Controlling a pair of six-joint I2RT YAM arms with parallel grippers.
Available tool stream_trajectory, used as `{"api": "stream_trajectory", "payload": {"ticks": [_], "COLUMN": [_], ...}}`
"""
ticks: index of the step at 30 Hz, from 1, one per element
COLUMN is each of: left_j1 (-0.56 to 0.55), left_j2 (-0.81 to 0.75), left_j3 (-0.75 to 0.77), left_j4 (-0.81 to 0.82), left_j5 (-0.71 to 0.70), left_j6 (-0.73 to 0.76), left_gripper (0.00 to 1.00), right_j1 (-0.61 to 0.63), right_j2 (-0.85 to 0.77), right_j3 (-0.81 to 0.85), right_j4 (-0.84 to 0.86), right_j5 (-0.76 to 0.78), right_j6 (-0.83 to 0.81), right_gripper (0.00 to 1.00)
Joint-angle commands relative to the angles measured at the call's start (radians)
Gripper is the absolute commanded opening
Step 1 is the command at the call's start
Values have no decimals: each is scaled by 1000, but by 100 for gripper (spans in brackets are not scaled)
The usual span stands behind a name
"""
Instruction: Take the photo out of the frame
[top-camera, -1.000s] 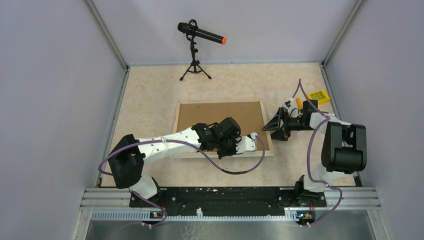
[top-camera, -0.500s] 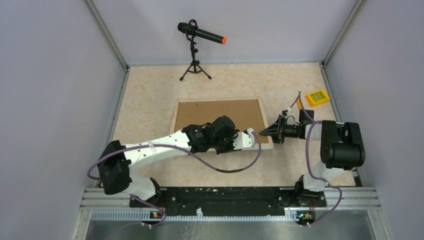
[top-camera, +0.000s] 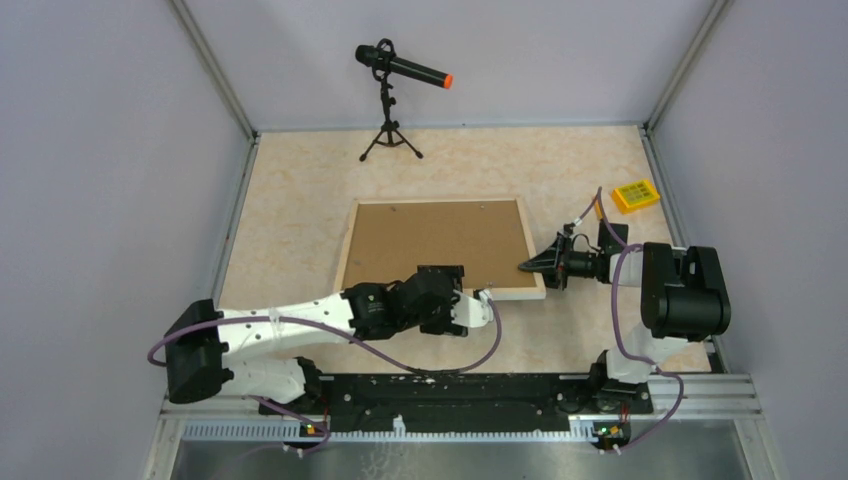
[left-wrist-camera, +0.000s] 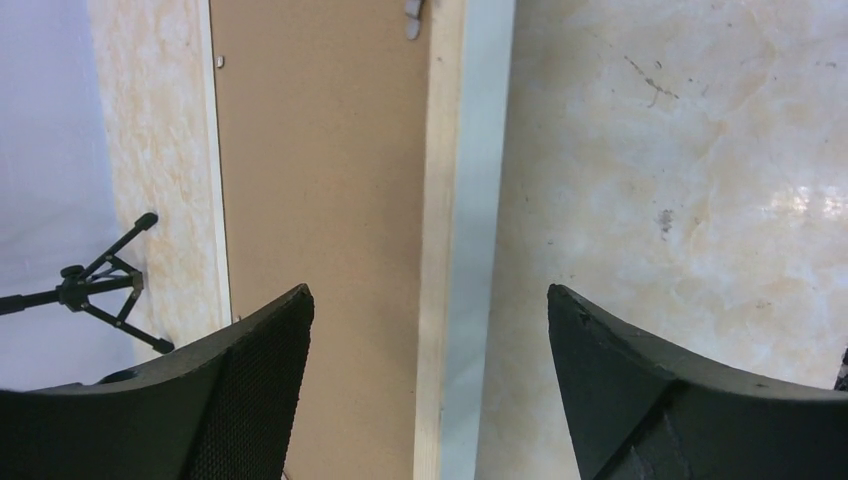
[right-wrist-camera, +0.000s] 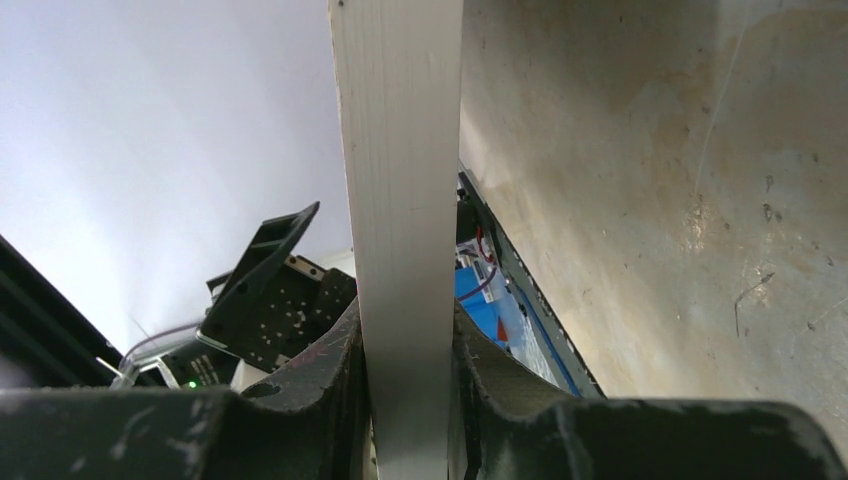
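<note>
**Frame face down, R side pinched**

The frame (top-camera: 435, 245) is held above the bench (top-camera: 300, 190), brown back (top-camera: 400, 230) up, its long way going L to R. Our right end effector (top-camera: 530, 266) squeezes its R short side. Our left end effector (left-wrist-camera: 428, 295) is spread wide over the near long side, holding nothing. The photo is hidden underneath; we guess the back must come off first.

The right tool (right-wrist-camera: 405, 350) pinches the pale wooden edge of the frame (right-wrist-camera: 400, 180) between its two dark fingers (right-wrist-camera: 315, 375). Mottled beige tabletop (right-wrist-camera: 650, 200) lies beside it, with a black arm part (right-wrist-camera: 285, 295) beyond.
</note>
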Motion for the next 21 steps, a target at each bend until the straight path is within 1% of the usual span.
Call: {"api": "stream_trajectory", "payload": {"ticks": [1, 4, 6, 7, 8, 10, 12, 13, 15, 17, 18, 19, 20, 21], "left_j1": [-49, -63, -68, -71, -73, -73, -75, -77, -78, -76, -72, -64, -55, -46], "left_j2": [-42, -16, 44, 81, 115, 144, 136, 134, 134, 129, 125, 120, 118, 116], "left_j3": [-31, -89, -120, -114, -98, -90, -86, -81, -71, -60, -42, -16, 23, 64], "left_j4": [60, 133, 199, 210, 197, 214, 222, 220, 211, 209, 187, 151, 99, 43], "left_j5": [-64, -144, -231, -295, -347, -403, -404, -407, -412, -411, -395, -373, -342, -309], "left_j6": [24, 57, 92, 80, 53, 46, 45, 44, 55, 76, 76, 65, 46, 20], "left_gripper": [89, 89, 89, 87, 83, 70, 56, 52, 45, 32, 23, 13, 3, 0], "right_j1": [8, 8, 8, 8, 8, 8, 8, 8, 8, 8, 8, 7, 7, 2], "right_j2": [-34, -40, -44, -45, -44, -44, -43, -43, -43, -42, -42, -46, -54, -61], "right_j3": [18, 17, 15, 14, 16, 21, 29, 34, 42, 54, 63, 73, 96, 130], "right_j4": [-37, -41, -43, -49, -55, -70, -98, -110, -123, -156, -165, -170, -178, -214], "right_j5": [-42, -48, -47, -45, -47, -51, -48, -45, -47, -53, -57, -62, -63, -59], "right_j6": [64, 67, 69, 68, 67, 64, 46, 40, 35, 21, 15, 10, -3, -36], "right_gripper": [0, 0, 0, 0, 0, 0, 0, 0, 0, 0, 2, 13, 29, 46]}}
